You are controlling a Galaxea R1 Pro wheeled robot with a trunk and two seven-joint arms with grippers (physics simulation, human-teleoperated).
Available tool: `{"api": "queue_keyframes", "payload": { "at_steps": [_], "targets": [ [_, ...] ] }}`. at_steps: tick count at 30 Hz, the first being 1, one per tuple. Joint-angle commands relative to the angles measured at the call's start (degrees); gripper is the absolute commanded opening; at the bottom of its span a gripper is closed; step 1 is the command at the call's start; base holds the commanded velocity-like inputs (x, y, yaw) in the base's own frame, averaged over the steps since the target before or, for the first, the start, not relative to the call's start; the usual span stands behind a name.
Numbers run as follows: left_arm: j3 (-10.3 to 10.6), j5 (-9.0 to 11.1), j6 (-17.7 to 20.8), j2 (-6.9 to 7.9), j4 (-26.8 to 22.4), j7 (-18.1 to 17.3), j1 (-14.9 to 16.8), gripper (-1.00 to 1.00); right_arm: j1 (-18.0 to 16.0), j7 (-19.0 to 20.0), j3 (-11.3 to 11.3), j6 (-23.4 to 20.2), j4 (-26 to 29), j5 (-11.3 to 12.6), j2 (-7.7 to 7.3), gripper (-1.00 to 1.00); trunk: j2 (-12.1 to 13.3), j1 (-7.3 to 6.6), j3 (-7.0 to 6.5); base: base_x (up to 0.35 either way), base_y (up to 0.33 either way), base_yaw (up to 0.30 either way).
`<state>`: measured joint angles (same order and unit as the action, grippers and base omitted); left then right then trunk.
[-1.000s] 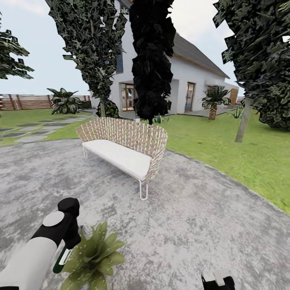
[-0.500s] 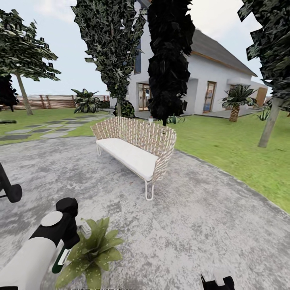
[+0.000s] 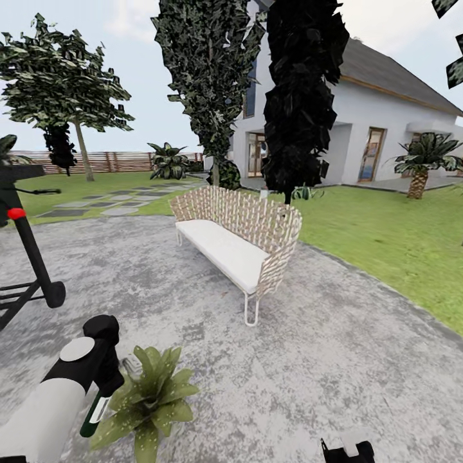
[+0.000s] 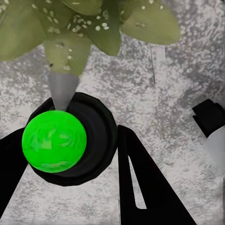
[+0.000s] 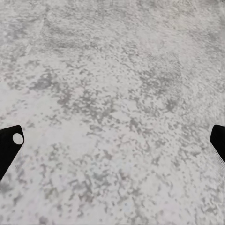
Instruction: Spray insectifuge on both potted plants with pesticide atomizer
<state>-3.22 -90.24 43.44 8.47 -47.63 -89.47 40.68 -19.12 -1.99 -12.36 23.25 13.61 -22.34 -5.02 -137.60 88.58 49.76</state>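
Observation:
One potted plant (image 3: 149,402), a low rosette of pointed green leaves, stands on the grey paving close in front of me. My left gripper (image 3: 106,388) is just beside it, shut on the pesticide atomizer (image 3: 95,413), a slim dark bottle with a pale patch. In the left wrist view the atomizer (image 4: 65,140) appears as a green knob in a black ring between the black fingers (image 4: 140,187). A grey cone runs from it to the white-speckled leaves (image 4: 89,33). My right gripper (image 5: 112,140) hangs open over bare paving, low at the right in the head view (image 3: 347,451).
A wicker bench (image 3: 239,244) with a white seat stands ahead on the paving. A black wheeled stand (image 3: 29,257) with a red mark is at the left. Lawn (image 3: 386,244), tall trees (image 3: 212,77), stepping stones (image 3: 96,202), a wooden fence (image 3: 122,161) and a white house lie beyond.
The head view has turned left, so the bench and house sit further right in the picture and the black stand has come into view. My left gripper still holds the atomizer beside the plant.

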Motion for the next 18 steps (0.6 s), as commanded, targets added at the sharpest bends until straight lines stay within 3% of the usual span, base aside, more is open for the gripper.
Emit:
{"api": "queue_keyframes", "payload": {
  "at_steps": [1,8,13,18],
  "targets": [
    [-0.1,-0.5,0.6,0.03,0.0,-0.5,0.0,-1.0,0.0,-0.2,-0.3,0.2,-0.1,-0.6,0.01,1.0,0.0,0.02,0.06,0.304,-0.109,0.275],
    [-0.1,-0.5,0.7,0.11,0.0,-0.5,-0.1,-1.0,0.0,-0.2,-0.3,0.2,-0.1,-0.6,0.01,1.0,0.0,0.02,0.06,0.323,-0.02,0.256],
    [0.3,-0.7,0.5,0.04,0.0,-0.5,0.0,-1.0,0.0,-0.2,-0.3,0.2,-0.1,-0.6,0.01,1.0,0.0,0.02,0.06,0.306,0.0,0.038],
    [0.6,-3.3,0.4,-0.5,0.1,-0.5,0.3,-1.0,0.0,-0.2,-0.3,0.2,-0.1,-0.6,0.01,1.0,0.0,0.02,0.06,0.059,0.0,0.147]
  ]
}}
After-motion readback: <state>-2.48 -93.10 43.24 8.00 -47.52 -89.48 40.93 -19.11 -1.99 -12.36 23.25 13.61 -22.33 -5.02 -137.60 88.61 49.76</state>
